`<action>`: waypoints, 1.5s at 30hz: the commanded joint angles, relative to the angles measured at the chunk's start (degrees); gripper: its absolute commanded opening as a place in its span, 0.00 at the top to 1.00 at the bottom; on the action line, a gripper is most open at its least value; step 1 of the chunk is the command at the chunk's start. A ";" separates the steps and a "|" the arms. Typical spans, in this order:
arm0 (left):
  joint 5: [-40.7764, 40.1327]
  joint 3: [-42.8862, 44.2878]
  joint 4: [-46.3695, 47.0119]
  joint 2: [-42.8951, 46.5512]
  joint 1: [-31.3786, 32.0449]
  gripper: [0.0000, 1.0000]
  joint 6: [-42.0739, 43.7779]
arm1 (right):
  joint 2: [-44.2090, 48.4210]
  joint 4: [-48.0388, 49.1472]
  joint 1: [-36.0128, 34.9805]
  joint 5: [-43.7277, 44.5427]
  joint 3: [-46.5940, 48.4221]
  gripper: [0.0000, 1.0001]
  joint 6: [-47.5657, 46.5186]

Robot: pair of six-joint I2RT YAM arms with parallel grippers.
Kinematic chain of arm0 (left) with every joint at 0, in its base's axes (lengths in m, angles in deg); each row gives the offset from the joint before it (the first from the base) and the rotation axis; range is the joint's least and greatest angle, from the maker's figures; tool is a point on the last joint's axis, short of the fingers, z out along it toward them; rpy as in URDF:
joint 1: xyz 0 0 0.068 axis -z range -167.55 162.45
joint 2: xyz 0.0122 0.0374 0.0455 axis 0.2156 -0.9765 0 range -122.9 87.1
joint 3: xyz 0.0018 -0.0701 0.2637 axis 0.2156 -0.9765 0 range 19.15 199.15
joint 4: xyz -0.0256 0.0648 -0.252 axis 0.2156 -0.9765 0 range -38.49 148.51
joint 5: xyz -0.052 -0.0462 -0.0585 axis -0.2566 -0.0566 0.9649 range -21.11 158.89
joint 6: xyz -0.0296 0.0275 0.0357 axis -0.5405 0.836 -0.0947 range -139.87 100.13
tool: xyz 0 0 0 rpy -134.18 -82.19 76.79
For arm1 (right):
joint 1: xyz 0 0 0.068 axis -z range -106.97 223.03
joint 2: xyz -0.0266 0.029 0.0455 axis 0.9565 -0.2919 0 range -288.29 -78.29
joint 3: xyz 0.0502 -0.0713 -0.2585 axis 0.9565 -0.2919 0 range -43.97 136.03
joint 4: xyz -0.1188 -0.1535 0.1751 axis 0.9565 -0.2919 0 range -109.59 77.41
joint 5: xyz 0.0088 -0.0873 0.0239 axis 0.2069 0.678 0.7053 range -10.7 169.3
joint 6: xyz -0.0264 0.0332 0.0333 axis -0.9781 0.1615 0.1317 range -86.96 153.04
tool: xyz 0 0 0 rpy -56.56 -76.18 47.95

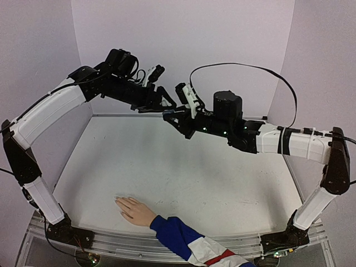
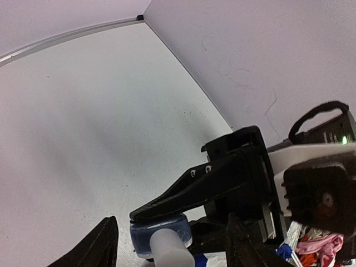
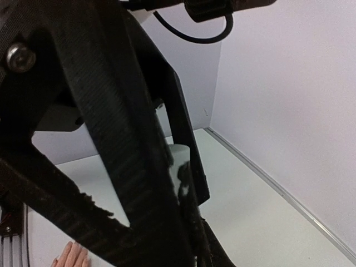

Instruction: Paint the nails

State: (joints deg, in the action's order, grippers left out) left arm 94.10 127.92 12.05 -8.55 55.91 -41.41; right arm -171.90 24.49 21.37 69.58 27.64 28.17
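Observation:
The pale hand point(image 1: 135, 211) with the blue, white and red sleeve point(image 1: 189, 242) lies palm down at the table's near edge; its nails point(image 1: 118, 199) point left and are too small to make out. Both grippers meet in mid-air over the back of the table, far from the hand. My right gripper point(image 1: 170, 116) is shut on the small blue bottle point(image 2: 160, 232). The bottle's white cap point(image 2: 169, 248) points between the spread fingers of my open left gripper point(image 1: 162, 103), which do not touch it. In the right wrist view the cap point(image 3: 179, 153) shows between dark fingers, and the hand point(image 3: 70, 256) sits bottom left.
White walls enclose the white table point(image 1: 183, 172) on the left, back and right. A metal rail point(image 1: 167, 250) runs along the near edge by both arm bases. A black cable point(image 1: 250, 69) loops above the right arm.

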 commanded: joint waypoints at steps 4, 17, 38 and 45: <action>0.84 -7.19 11.52 9.01 0.12 0.19 2.12 | 3.21 7.07 8.24 -31.46 0.57 1.00 10.71; 10.29 -20.64 33.95 15.88 -1.10 0.02 -0.57 | -3.34 13.53 10.09 -57.08 6.42 1.00 23.25; 20.50 -18.24 36.44 11.06 -0.66 0.27 -0.60 | -2.24 16.87 10.09 -53.04 5.08 1.00 25.23; 17.07 -19.63 36.35 12.01 -0.58 0.55 -0.14 | -3.05 17.79 10.09 -52.66 5.28 1.00 25.83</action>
State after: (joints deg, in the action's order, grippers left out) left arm 112.35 107.49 45.40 1.63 55.15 -42.24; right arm -175.85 36.91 31.47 16.86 31.18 53.13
